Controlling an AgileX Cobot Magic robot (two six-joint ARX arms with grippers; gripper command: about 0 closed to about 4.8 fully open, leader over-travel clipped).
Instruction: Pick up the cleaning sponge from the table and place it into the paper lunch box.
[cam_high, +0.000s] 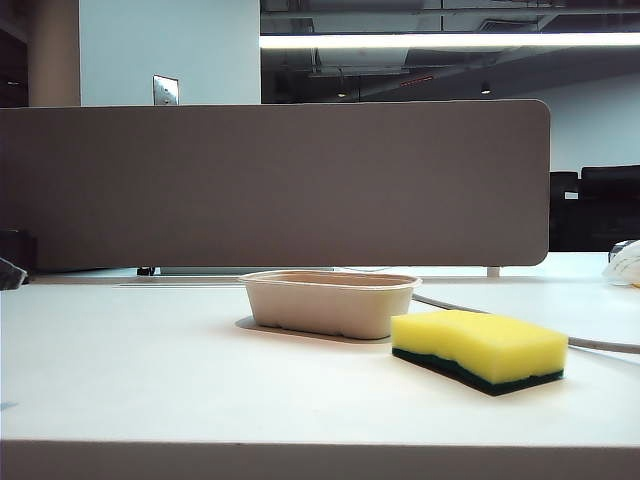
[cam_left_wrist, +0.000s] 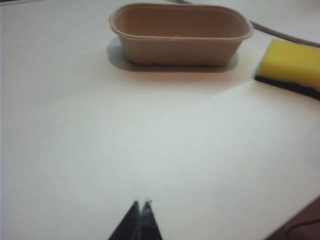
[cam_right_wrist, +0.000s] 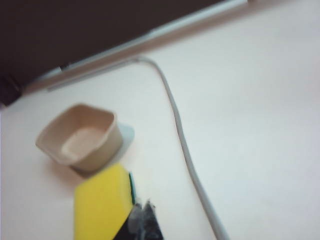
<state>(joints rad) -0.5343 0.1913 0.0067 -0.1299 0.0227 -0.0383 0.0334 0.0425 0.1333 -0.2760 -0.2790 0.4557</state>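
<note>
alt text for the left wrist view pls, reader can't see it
A shallow beige paper box stands empty on a white table, with a yellow sponge beside it, dark green layer down, not touching it. The left hand shows only as shut dark fingertips above bare table, apart from both; a grey cable runs behind the box.

White counter (cam_high: 150, 380) carrying the beige paper lunch box (cam_high: 330, 303), with the yellow cleaning sponge (cam_high: 480, 350) lying just beside it, green layer down; a grey cable (cam_right_wrist: 182, 140) is trailing behind them.
</note>
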